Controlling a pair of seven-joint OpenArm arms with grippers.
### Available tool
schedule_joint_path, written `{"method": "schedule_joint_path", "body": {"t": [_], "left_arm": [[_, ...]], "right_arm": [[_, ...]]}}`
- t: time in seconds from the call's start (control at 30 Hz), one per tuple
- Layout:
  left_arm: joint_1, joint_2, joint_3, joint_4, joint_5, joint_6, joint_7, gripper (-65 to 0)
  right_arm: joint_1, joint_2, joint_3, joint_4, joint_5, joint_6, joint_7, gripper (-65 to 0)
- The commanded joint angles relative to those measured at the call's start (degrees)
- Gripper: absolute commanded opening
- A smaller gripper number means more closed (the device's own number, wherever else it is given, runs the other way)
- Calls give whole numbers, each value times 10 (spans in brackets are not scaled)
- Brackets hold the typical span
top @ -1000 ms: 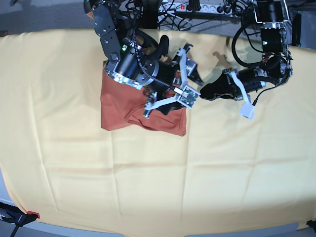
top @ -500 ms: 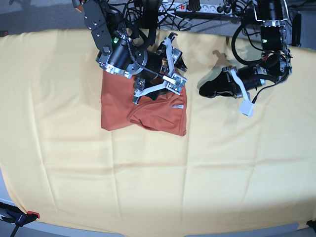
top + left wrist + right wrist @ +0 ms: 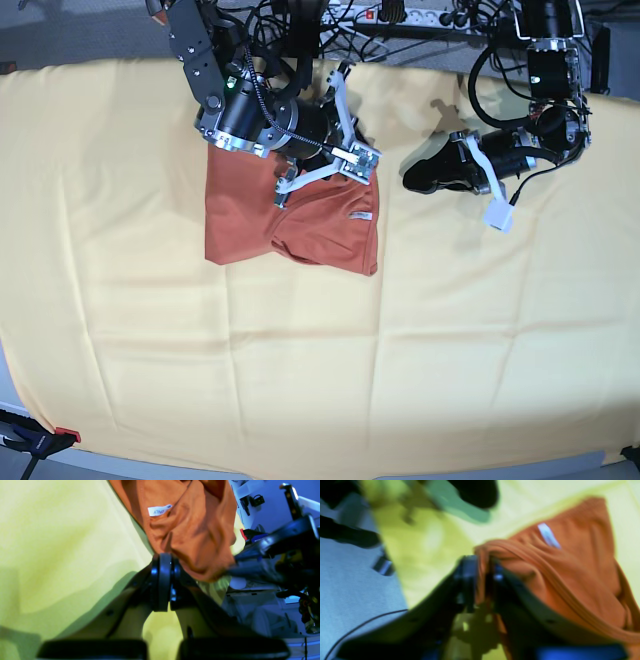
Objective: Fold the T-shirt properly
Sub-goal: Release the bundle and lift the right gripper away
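Observation:
The rust-orange T-shirt (image 3: 250, 225) lies bunched on the yellow cloth, left of centre at the back, its white tag (image 3: 358, 215) showing near its right edge. My right gripper (image 3: 340, 182) hangs over the shirt's upper right part. In the blurred right wrist view my right gripper (image 3: 482, 565) is shut on a ridge of the T-shirt (image 3: 570, 580). My left gripper (image 3: 412, 182) hangs well above the cloth to the shirt's right, apart from it. In the left wrist view my left gripper (image 3: 163, 565) is shut and empty, with the T-shirt (image 3: 195, 535) and tag (image 3: 158, 510) just beyond.
A pale yellow cloth (image 3: 400, 350) covers the whole table. Cables and a power strip (image 3: 400, 14) run along the back edge. A clamp (image 3: 40, 440) grips the front left corner. Both arms crowd the back of the table.
My right arm has drawn back and to the left over the shirt, and its jaws have narrowed onto a fold of fabric. The left arm has barely moved.

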Motion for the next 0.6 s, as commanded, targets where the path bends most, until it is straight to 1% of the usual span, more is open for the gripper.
{"method": "schedule_joint_path", "body": {"t": [0.0,0.03,0.07,0.17,0.23,0.27,0.33,0.37,0.47,0.57], "left_arm": [[-8,-6,-3,9,-16,-5,-9,-650],[-8,-6,-3,9,-16,-5,-9,-650],[-8,-6,-3,9,-16,-5,-9,-650],[-8,-6,-3,9,-16,-5,-9,-650],[-8,-6,-3,9,-16,-5,-8,-650],[-8,-6,-3,9,-16,-5,-9,-650],[-8,-6,-3,9,-16,-5,-9,-650],[-8,-6,-3,9,-16,-5,-9,-650],[-8,-6,-3,9,-16,-5,-9,-650],[-8,-6,-3,9,-16,-5,-9,-650]], "right_arm": [[6,-3,0,11,5,-1,15,-434],[6,-3,0,11,5,-6,15,-399],[6,-3,0,11,5,-9,14,-388],[6,-3,0,11,0,-9,14,-389],[6,-3,0,11,-20,-11,14,-404],[6,-3,0,11,-32,-20,14,-439],[6,-3,0,11,-54,-34,14,-578],[6,-3,0,11,-59,-35,14,-647],[2,-8,0,11,-52,-38,15,-650],[-11,-29,0,11,-23,-47,14,-650]]}}
